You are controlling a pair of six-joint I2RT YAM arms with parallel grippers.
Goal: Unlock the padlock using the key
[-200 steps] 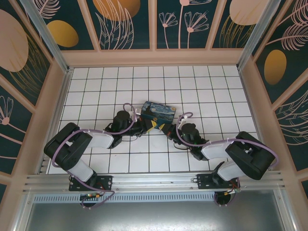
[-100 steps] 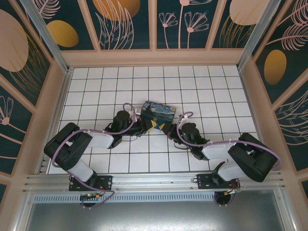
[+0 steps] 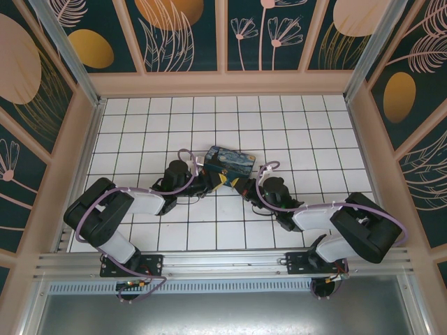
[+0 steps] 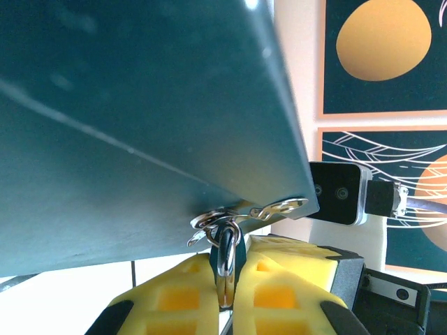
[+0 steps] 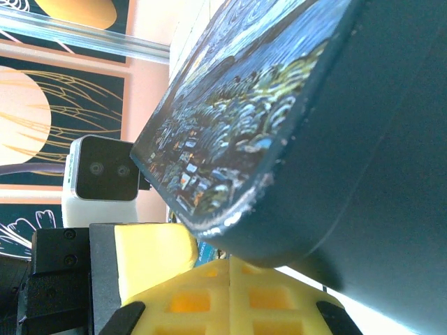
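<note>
At the left wrist the padlock (image 4: 225,258) has its body hidden between the fingers (image 4: 279,269) of the left end effector (image 4: 230,289), which the bottom edge cuts. The box (image 4: 140,125), blurred, runs off top and left. At the right wrist it runs off top and right. The right end effector (image 5: 229,279) is cut below, and whether it pinches anything cannot be told.

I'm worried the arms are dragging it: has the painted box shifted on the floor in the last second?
No. The painted box covers the same white floor tiles as a second ago.
</note>
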